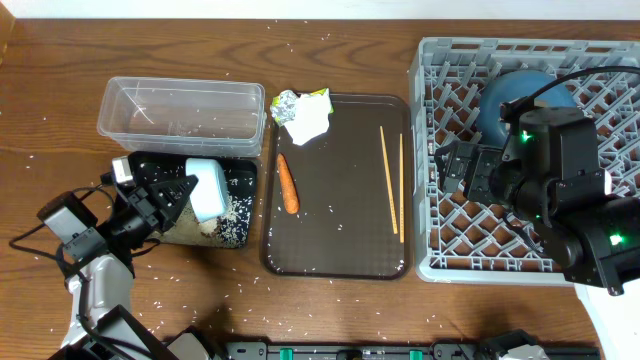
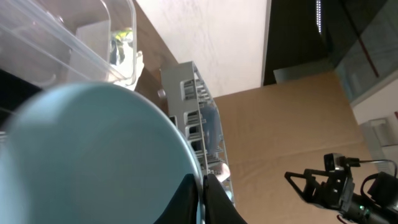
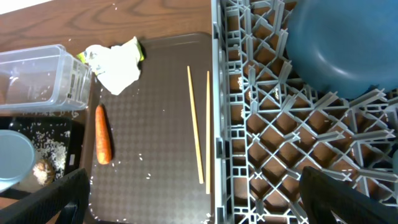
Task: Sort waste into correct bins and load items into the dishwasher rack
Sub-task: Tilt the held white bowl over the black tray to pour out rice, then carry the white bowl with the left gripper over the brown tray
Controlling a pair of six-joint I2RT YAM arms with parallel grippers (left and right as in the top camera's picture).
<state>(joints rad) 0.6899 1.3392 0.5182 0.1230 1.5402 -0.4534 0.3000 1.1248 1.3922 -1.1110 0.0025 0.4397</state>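
My left gripper (image 1: 183,192) is shut on the rim of the small light-blue cup (image 1: 207,188) and holds it tilted over the black tray (image 1: 243,226), which has rice and a brown scrap (image 3: 42,172) in it. In the left wrist view the cup (image 2: 87,155) fills the lower left of the frame, with the fingers (image 2: 202,200) pinching its edge. The carrot (image 1: 288,183), white napkin (image 1: 308,122), green-yellow wrapper (image 1: 288,100) and chopsticks (image 1: 391,180) lie on the brown serving tray (image 1: 335,250). My right gripper (image 3: 199,208) is open and empty over the rack (image 1: 450,262), which holds the blue plate (image 1: 505,95).
The clear tub (image 1: 180,112) stands behind the black tray, with a few rice grains inside. Rice grains are scattered over the wooden table on the left. The right arm covers the middle of the rack. The white bowl and pink cup are out of view.
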